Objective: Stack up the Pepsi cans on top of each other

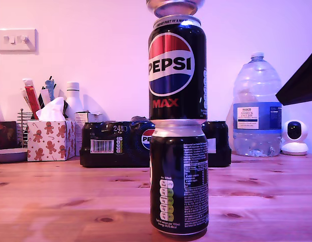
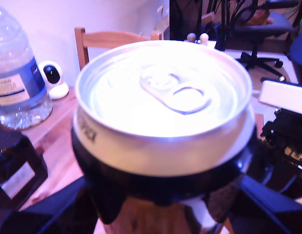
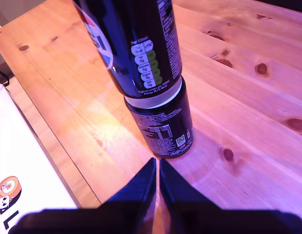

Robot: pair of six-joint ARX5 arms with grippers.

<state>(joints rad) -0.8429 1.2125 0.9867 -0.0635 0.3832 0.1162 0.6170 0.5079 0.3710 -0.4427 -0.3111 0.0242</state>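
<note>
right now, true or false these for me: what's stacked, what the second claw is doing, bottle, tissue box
1. The black Pepsi Max can with the globe logo stands on the lower black can. True.
2. My second claw is spread wide around the lower black can. False: its fingers are together, apart from the can.
3. The clear plastic water bottle lies on its side. False: it stands upright.
4. The gingerbread-print tissue box sits at the exterior view's left. True.

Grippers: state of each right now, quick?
My first gripper: closed on the top can.
My second gripper: shut, empty, above the table.
</note>
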